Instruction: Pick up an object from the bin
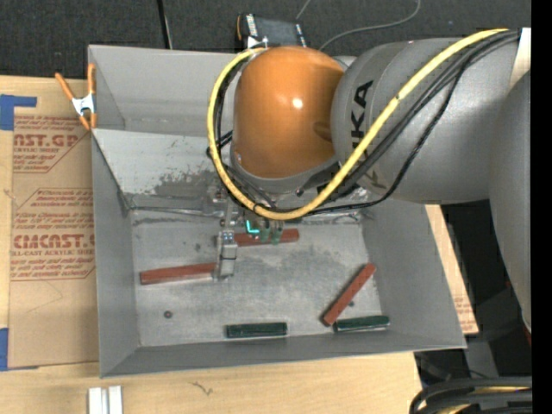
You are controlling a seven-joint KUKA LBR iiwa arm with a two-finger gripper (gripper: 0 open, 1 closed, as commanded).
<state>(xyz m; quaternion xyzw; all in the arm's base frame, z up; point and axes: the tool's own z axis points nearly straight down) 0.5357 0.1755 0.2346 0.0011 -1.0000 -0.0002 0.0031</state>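
Observation:
My gripper (227,264) hangs below the orange cover, low in the middle of the bin. Its tip is at the right end of a red-brown flat stick (176,275) that lies on the bin floor to the left. Just right of the gripper a second red-brown stick (278,237) lies level, its left part hidden under the gripper body. I see nothing held.
A third red-brown stick (349,294) lies slanted at the front right, with a dark green bar (361,323) beside its lower end. Another dark green bar (256,329) lies near the front wall. The big arm covers the bin's back right.

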